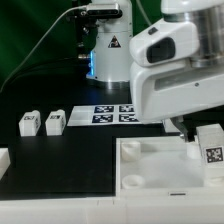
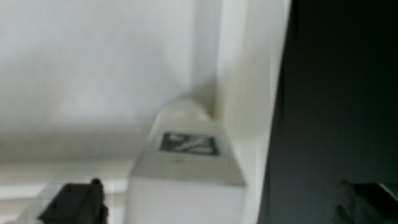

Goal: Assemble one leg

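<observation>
Straddling the leg (image 2: 187,170), the pincer (image 2: 217,203) stands spread, neither finger touching it; the leg's long axis runs straight out between them, near the square tabletop (image 1: 150,168).

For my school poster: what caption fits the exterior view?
Robot arm over a tagged leg by the white tray part; two more legs stand apart.

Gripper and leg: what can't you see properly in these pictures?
The gripper: in the exterior view the arm hides most of it with its white body.
The leg: the wrist view is blurred, so its tag is unreadable.
The white piece: cut off by the exterior view's left edge, so unidentifiable.
</observation>
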Robot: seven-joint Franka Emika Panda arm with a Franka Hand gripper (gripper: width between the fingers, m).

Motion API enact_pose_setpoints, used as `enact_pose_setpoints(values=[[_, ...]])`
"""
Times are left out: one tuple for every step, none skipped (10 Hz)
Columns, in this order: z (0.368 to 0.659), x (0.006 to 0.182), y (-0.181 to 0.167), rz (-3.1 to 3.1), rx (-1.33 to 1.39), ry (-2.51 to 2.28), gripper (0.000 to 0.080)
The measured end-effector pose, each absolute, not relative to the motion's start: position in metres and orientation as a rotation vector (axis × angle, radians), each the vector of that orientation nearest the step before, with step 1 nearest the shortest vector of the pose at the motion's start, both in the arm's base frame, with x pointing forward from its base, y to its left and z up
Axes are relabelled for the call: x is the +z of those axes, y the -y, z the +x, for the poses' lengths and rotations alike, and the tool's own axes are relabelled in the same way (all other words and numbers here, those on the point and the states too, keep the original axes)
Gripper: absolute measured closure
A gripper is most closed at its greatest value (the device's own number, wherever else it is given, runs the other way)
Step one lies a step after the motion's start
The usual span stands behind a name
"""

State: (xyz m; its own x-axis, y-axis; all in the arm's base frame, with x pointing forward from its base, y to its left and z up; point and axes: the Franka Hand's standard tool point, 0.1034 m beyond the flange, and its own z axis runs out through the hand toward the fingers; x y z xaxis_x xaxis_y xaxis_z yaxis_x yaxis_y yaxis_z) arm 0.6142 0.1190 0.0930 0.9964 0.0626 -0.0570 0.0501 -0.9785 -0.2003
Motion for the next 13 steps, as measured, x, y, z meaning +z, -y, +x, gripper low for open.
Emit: enact_pose_setpoints(values=[[0.623,0.093,-0.12,-2.926,0.157,0.088,0.015],[0.626,0.09,-0.122,-2.922,0.176,0.083,0.015],[0.626,0.086,-0.126,-2.927,0.142,0.086,0.015],[0.625,0.084,-0.126,-2.929,0.13,0.088,0.015],[0.624,0.079,-0.125,-2.934,0.104,0.083,0.015],[0.624,0.075,-0.124,-2.937,0.081,0.079,0.015],[0.623,0.074,-0.124,-2.937,0.082,0.079,0.015],[0.623,0.074,-0.124,-2.937,0.082,0.078,0.0278],[0.623,0.074,-0.124,-2.937,0.083,0.078,0.0278],[0.623,0.074,-0.122,-2.94,0.082,0.078,0.0418],[0.624,0.073,-0.117,-2.947,0.082,0.07,0.0492],[0.624,0.073,-0.116,-2.947,0.082,0.068,0.0492],[0.624,0.072,-0.115,-2.947,0.085,0.039,0.0499]])
